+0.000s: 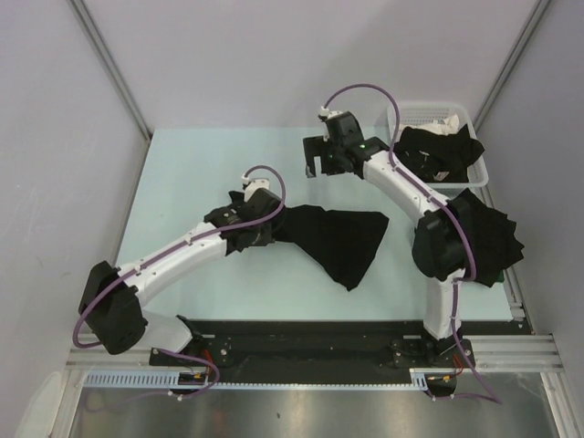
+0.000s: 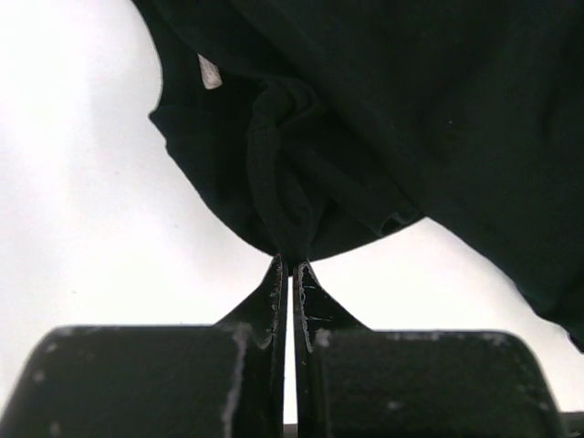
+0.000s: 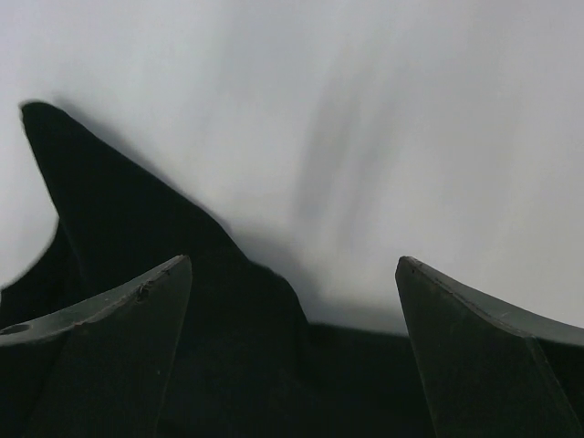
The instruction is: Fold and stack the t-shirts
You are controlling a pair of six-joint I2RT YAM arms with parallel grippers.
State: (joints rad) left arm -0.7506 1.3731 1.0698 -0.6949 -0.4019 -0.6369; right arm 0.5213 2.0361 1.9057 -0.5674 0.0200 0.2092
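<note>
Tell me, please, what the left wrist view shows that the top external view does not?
Only the left wrist view: the left gripper shut on a bunched fold of the black t-shirt, and a small white neck label. Only the top external view: the white basket holding dark cloth, another dark cloth pile at the right edge of the table, and the right gripper near the basket. Both: that black t-shirt on the pale table.

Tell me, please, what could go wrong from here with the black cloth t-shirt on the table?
The left gripper pinches only a bunched fold of the black cloth t-shirt at its tips; a pull may slip it free. The open right gripper holds nothing, so the shirt could drag crumpled. The pile of black cloth at the table's right edge sits by the right arm's elbow and could be swept off.
</note>
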